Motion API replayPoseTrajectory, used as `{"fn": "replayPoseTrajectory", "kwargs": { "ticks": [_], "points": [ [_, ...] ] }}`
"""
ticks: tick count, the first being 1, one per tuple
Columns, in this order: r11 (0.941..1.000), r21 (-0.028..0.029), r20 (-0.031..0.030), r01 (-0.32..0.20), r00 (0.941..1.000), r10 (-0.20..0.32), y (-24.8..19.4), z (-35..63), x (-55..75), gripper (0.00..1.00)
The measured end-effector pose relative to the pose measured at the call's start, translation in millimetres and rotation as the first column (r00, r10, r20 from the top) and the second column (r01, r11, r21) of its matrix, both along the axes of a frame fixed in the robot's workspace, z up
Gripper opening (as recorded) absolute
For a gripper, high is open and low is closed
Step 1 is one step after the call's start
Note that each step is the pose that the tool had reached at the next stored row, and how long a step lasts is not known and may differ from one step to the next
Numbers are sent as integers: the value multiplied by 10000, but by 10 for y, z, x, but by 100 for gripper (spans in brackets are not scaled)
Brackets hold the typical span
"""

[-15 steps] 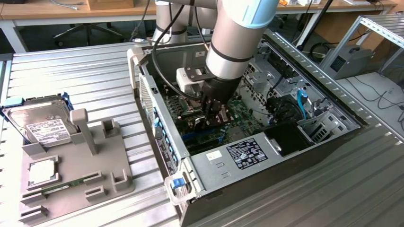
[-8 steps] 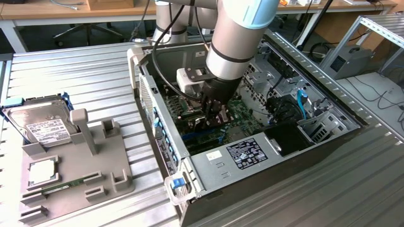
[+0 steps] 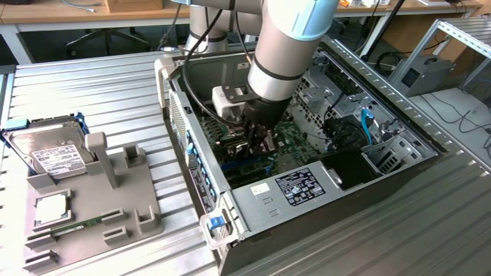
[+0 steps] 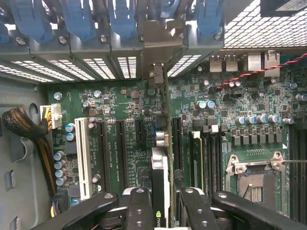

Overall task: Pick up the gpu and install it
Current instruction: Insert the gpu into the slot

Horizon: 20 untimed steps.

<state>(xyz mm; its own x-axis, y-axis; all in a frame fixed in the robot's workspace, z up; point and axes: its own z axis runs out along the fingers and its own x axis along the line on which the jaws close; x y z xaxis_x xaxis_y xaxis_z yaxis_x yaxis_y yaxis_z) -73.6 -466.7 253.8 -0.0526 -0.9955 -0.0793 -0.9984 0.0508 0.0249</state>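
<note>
gpu (image 4: 160, 177), gripped edge-on between the clenched fingers of the gripper (image 4: 164, 205), stands over a motherboard (image 4: 120, 105) expansion slot inside the computer case (image 3: 253, 198); insertion step, judged to demand square alignment with slot and rear opening.

You see the gpu (image 4: 160, 184) edge-on: black, with a pale silver-white strip. The fingers (image 4: 139, 211) beside it are matte black. The motherboard (image 4: 139, 108) is dark green, speckled with silver solder, and carries one white slot (image 4: 82, 158) among black ones. Blue clips (image 4: 120, 19) line the case, a red-and-black twisted wire (image 4: 261, 71) crosses the board, and your worktop (image 3: 100, 92) is ribbed silver.
</note>
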Motion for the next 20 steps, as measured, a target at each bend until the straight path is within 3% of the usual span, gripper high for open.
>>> {"fn": "replayPoseTrajectory", "kwargs": {
  "ticks": [9, 12, 20],
  "points": [
    [9998, -2, 11, 219, 9998, -219, -14, 9, -22, 27],
    [9997, 45, 10, 224, 9997, -224, -14, 6, -26, 27],
    [9994, 45, 9, 342, 9994, -342, -24, 6, -25, 27]
  ]
}}
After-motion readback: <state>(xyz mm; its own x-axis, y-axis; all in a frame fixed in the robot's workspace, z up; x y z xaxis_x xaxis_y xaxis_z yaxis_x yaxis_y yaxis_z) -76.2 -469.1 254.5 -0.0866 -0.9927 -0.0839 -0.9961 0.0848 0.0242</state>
